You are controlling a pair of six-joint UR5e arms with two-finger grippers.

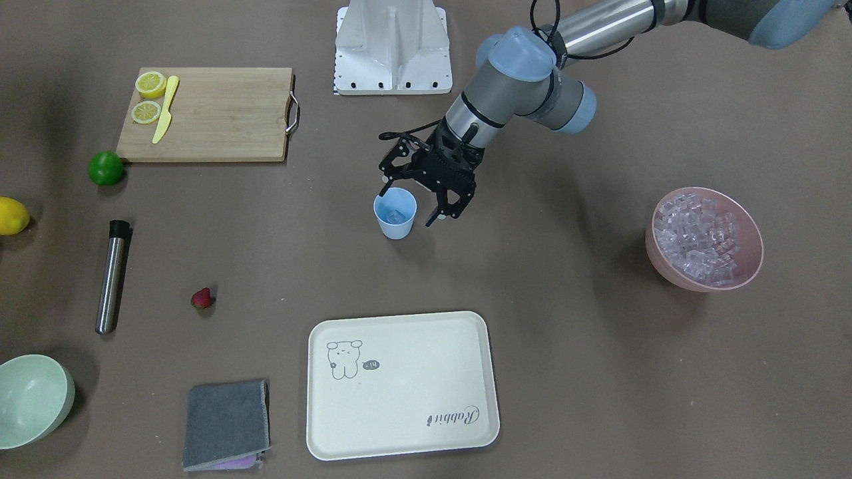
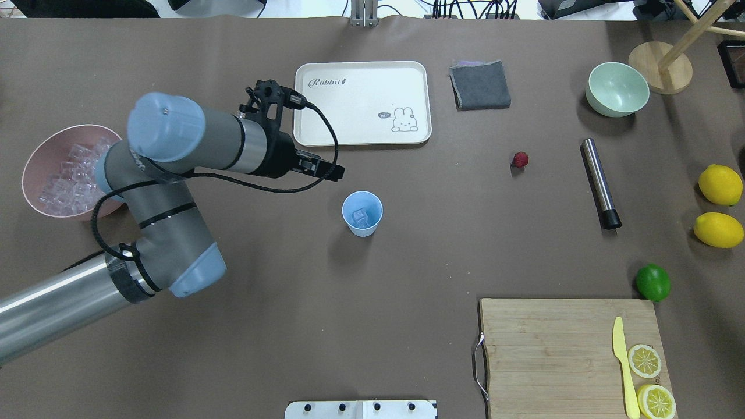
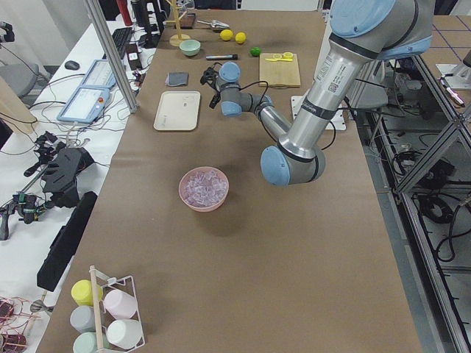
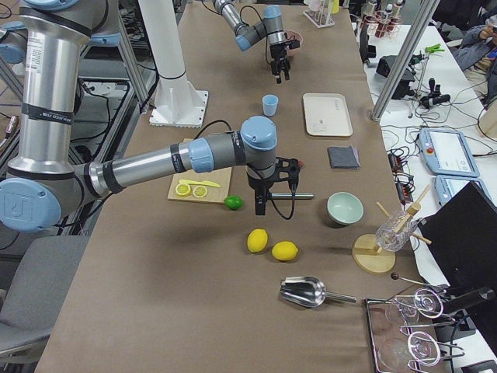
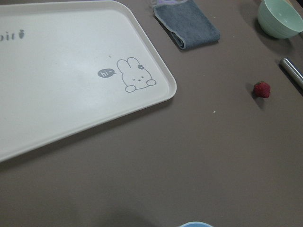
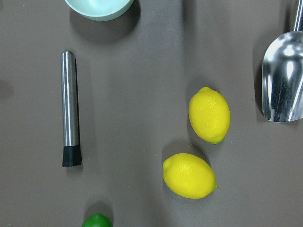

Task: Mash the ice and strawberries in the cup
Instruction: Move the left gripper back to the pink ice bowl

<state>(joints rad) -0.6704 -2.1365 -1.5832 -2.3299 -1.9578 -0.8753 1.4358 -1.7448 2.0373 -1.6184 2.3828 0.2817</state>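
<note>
The light blue cup (image 1: 396,223) (image 2: 362,213) stands upright mid-table with a clear ice cube (image 2: 361,218) inside; its rim (image 5: 194,224) peeks in at the bottom of the left wrist view. My left gripper (image 1: 407,205) (image 2: 339,172) hovers just over the cup's rim on the side toward the pink bowl, open and holding nothing. A pink bowl (image 1: 745,279) (image 2: 32,169) holds many more ice cubes (image 1: 695,241). The strawberry (image 1: 202,298) (image 2: 520,159) (image 5: 262,89) lies alone on the table. My right gripper (image 4: 262,203) shows only in the exterior right view, above the steel rod; it is open and holding nothing.
A steel rod with a black tip (image 1: 112,276) (image 2: 600,183) (image 6: 70,109) lies near the strawberry. Also here are a cream tray (image 2: 302,105), grey cloth (image 2: 480,84), pale green bowl (image 2: 617,88), cutting board (image 2: 553,349) with lemon slices and a yellow knife, lime (image 2: 652,281), lemons (image 6: 209,115) and a metal scoop (image 6: 284,80).
</note>
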